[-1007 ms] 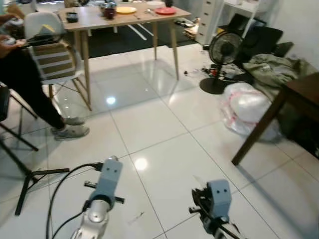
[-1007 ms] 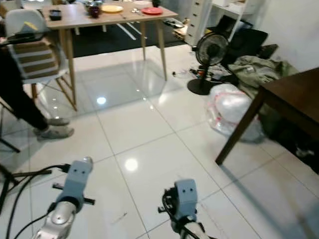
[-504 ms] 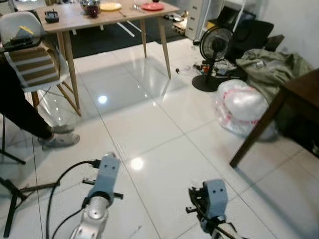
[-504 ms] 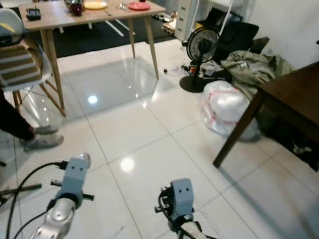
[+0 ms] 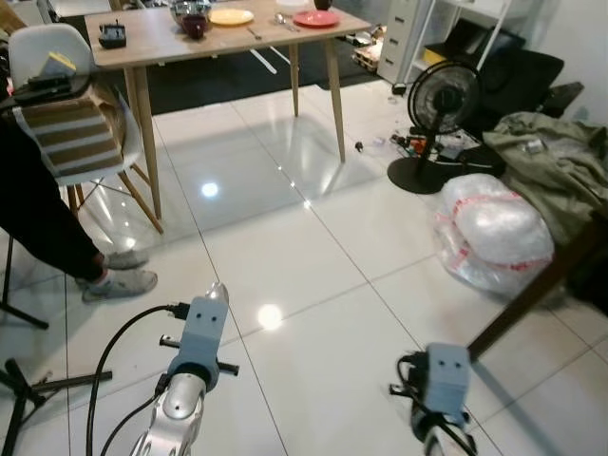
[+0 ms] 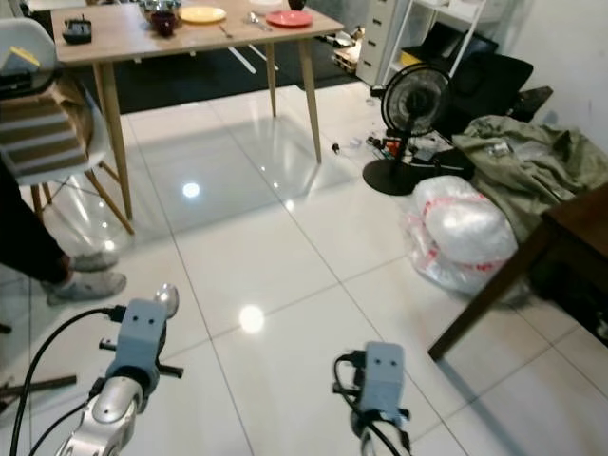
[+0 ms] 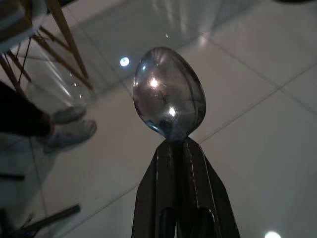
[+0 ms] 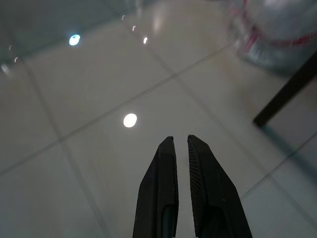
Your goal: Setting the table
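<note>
My left gripper (image 7: 174,144) is shut on the handle of a metal spoon (image 7: 168,94), whose bowl points forward over the white tiled floor. The spoon (image 5: 218,292) also shows at the tip of my left arm, low in the head view. My right gripper (image 8: 180,140) has its fingers together, with nothing between them, above the floor. Far ahead stands a light wooden dining table (image 5: 142,43). On it are a yellow plate (image 5: 231,16), a red plate (image 5: 315,18), a metal bowl (image 5: 191,12) and some cutlery.
A white chair (image 5: 66,104) with a striped cardboard box on it stands left of the table, and a person's dark leg and shoe (image 5: 119,283) are beside it. On the right are a floor fan (image 5: 439,104), a plastic bag (image 5: 494,233), a green cloth heap (image 5: 560,161) and a dark table leg (image 5: 527,299).
The whole view has swung and shifted, so the camera moved over the floor. The dark table on the right has slid toward the edge. The left gripper keeps its hold, but the right one has shifted to the right and turned.
</note>
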Tool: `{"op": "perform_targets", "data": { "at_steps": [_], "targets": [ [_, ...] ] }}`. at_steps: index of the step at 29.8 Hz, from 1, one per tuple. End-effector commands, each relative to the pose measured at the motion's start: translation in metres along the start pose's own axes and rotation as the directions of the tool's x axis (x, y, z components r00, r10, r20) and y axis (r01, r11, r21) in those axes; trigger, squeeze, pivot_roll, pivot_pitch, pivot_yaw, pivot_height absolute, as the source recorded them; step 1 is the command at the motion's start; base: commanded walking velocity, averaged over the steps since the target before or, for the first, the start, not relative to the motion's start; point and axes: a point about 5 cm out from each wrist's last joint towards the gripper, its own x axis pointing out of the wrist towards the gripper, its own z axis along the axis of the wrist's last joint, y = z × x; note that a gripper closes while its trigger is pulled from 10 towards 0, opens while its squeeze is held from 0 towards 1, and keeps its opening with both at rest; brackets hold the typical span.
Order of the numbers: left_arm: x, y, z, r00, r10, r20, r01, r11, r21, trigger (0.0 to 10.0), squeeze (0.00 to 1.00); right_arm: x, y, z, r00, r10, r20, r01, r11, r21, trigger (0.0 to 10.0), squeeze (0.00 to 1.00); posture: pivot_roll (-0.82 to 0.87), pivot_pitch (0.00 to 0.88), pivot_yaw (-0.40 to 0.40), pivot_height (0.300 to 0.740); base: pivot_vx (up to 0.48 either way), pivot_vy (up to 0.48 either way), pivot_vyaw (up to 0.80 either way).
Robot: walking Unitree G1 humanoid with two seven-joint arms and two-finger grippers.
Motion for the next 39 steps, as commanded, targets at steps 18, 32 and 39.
{"op": "perform_targets", "data": {
  "at_steps": [18, 32, 39],
  "targets": [
    [0.000, -0.008, 0.000, 0.997, -0.050, 0.052, 0.051, 0.999, -0.010, 10.0, 0.04, 0.000, 0.002, 0.013, 0.996, -0.006, 0.091, 0.009, 0.999, -0.033, 10.0, 0.00, 0.04, 0.134, 0.062, 0.740, 0.435, 0.000, 0.00],
    [-0.002, -0.005, 0.001, 0.997, -0.038, 0.064, 0.039, 0.999, -0.011, 10.0, 0.04, -0.002, 0.003, 0.013, 0.996, 0.001, 0.091, 0.002, 0.999, -0.034, 10.0, 0.00, 0.06, 0.146, 0.060, 0.740, 0.436, 0.000, 0.00],
    [-0.004, -0.005, -0.001, 0.997, -0.038, 0.065, 0.038, 0.999, -0.010, 10.0, 0.04, -0.004, 0.003, 0.012, 0.996, 0.006, 0.086, -0.003, 0.999, -0.036, 10.0, 0.00, 0.06, 0.149, 0.060, 0.740, 0.448, 0.000, 0.00]
  ]
}}
